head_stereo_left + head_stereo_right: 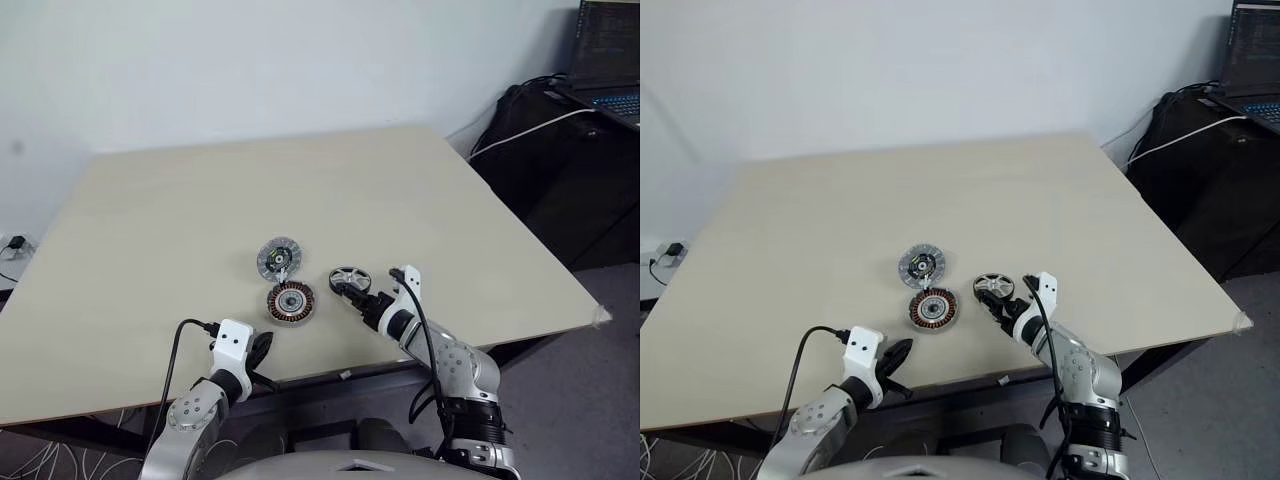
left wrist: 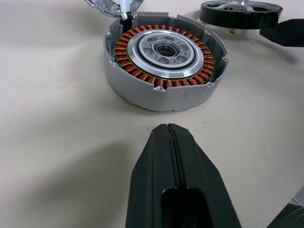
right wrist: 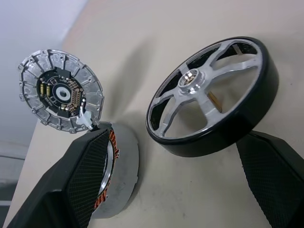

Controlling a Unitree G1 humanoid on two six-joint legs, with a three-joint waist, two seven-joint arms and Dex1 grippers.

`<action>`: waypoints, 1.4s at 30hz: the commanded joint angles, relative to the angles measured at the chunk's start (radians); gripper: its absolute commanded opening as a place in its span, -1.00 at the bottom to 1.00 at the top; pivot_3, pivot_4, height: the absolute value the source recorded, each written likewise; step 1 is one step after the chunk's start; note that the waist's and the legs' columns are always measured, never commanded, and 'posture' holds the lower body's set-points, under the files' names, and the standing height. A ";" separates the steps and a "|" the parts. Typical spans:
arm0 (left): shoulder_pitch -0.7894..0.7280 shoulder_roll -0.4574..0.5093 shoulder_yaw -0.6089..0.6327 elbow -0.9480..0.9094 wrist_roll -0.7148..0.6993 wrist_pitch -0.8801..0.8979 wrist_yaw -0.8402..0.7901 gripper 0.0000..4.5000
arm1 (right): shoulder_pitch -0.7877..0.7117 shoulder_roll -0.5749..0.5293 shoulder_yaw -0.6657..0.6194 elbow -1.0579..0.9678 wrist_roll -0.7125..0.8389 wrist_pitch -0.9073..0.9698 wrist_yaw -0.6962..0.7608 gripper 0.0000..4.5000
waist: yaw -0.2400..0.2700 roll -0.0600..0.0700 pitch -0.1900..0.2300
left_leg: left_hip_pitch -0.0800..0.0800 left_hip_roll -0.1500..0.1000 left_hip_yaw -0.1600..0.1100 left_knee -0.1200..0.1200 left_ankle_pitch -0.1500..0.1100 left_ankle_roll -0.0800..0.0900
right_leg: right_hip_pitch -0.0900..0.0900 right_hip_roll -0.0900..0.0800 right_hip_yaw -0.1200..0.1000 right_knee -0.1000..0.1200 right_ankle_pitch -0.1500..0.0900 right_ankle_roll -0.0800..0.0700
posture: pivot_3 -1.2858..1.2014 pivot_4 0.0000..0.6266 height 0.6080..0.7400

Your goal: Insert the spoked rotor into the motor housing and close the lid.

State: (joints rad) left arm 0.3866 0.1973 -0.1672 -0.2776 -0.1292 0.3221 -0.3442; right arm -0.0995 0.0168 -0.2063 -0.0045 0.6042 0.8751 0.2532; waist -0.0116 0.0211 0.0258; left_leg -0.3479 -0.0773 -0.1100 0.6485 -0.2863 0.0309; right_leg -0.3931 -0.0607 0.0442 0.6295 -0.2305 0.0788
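The spoked rotor [image 3: 190, 80], a black-rimmed wheel with silver spokes and a hub, rests slightly tilted on the table, right of the other parts. My right gripper [image 1: 352, 293] is open just in front of it. One finger [image 3: 88, 180] stands clear of the rim and the other finger [image 3: 270, 166] is close under it. The motor housing [image 2: 164, 52] is a grey round cup with a ring of copper windings. The lid [image 3: 59, 92], a segmented silver disc with a dark circuit centre, leans against the housing's far side. My left gripper [image 2: 168, 128] is shut and empty, near the table's front edge, pointing at the housing.
The beige table [image 1: 300, 190] ends just behind both grippers. A black stand with an open laptop [image 1: 608, 60] and cables stands beyond the table's far right corner. A wall socket [image 1: 15, 243] sits low on the left.
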 commanded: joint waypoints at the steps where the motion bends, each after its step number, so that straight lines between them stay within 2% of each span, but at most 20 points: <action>1: -0.008 -0.001 0.003 -0.023 -0.005 -0.024 0.000 -1.00 | -0.012 0.012 -0.009 -0.006 0.013 -0.023 -0.011 0.82 | 0.000 0.000 0.000 | 0.000 0.000 0.000 0.000 0.000 0.000 | 0.000 0.000 0.000 0.000 0.000 0.000 | 0.03 -1.00 1.00; 2: -0.008 0.000 0.004 -0.020 -0.005 -0.026 0.000 -1.00 | -0.012 0.014 -0.012 -0.004 0.013 -0.024 -0.014 0.74 | 0.000 0.000 0.000 | 0.000 0.000 0.000 0.000 0.000 0.000 | 0.000 0.000 0.000 0.000 0.000 0.000 | 0.03 -1.00 1.00; 12: -0.008 -0.002 0.010 0.004 -0.007 -0.047 -0.003 -1.00 | -0.007 0.042 -0.032 0.001 0.025 -0.034 -0.035 -0.73 | 0.000 0.000 0.000 | 0.000 0.000 0.000 0.000 0.000 0.000 | 0.000 0.000 0.000 0.000 0.000 0.000 | 0.03 -1.00 1.00; 13: -0.009 -0.002 0.011 0.006 -0.007 -0.048 -0.003 -1.00 | -0.008 0.043 -0.032 0.003 0.026 -0.035 -0.036 -0.82 | 0.000 0.000 0.000 | 0.000 0.000 0.000 0.000 0.000 0.000 | 0.000 0.000 0.000 0.000 0.000 0.000 | 0.03 -1.00 1.00; 18: -0.012 -0.002 0.013 0.009 -0.006 -0.053 -0.001 -1.00 | -0.005 0.052 -0.042 -0.001 0.043 -0.037 -0.038 -0.82 | 0.000 0.000 0.000 | 0.000 0.000 0.000 0.000 0.000 0.000 | 0.000 0.000 0.000 0.000 0.000 0.000 | 0.03 -1.00 1.00; 22: -0.008 -0.002 0.016 0.009 -0.007 -0.057 0.001 -1.00 | 0.007 0.086 -0.084 -0.053 0.123 -0.020 -0.046 -0.82 | 0.000 0.001 0.001 | 0.000 0.000 0.000 0.000 0.000 0.000 | 0.000 0.000 0.000 0.000 0.000 0.000 | 0.03 -1.00 1.00; 27: 0.007 0.002 0.028 0.025 -0.015 -0.081 -0.010 -1.00 | 0.043 0.105 -0.109 -0.157 0.381 0.113 0.002 -0.82 | -0.001 0.003 0.002 | -0.001 0.000 0.000 0.000 0.000 0.000 | -0.002 0.000 0.000 0.000 0.000 0.000 | 0.03 -1.00 1.00; 32: 0.004 0.004 0.031 0.057 -0.019 -0.106 -0.024 -1.00 | 0.048 0.080 -0.057 -0.138 0.490 0.233 0.005 -0.82 | -0.002 0.003 0.002 | -0.001 0.001 -0.001 0.000 0.000 0.000 | -0.001 0.000 0.000 0.000 0.000 0.000 | 0.03 -1.00 1.00; 37: 0.006 0.002 0.034 0.082 -0.017 -0.128 -0.030 -1.00 | 0.013 0.075 0.005 -0.075 0.490 0.290 0.002 -0.82 | -0.002 0.003 0.002 | -0.001 0.001 0.000 0.000 0.000 0.000 | -0.001 0.000 0.000 0.000 0.000 0.000 | 0.03 -1.00 1.00; 42: 0.025 -0.005 0.033 0.078 -0.018 -0.137 -0.024 -1.00 | -0.027 0.067 0.039 0.001 0.440 0.261 0.018 -0.82 | -0.002 0.003 0.002 | -0.001 0.000 0.000 0.000 0.000 0.000 | -0.001 0.000 0.000 0.000 0.000 0.000 | 0.03 -1.00 1.00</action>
State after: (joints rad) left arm 0.4110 0.1965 -0.1444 -0.1914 -0.1375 0.2079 -0.3707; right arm -0.1009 0.0735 -0.1746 -0.0051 1.0407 1.1574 0.2491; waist -0.0132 0.0238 0.0277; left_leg -0.3493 -0.0770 -0.1101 0.6483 -0.2866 0.0312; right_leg -0.3944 -0.0609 0.0440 0.6292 -0.2307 0.0788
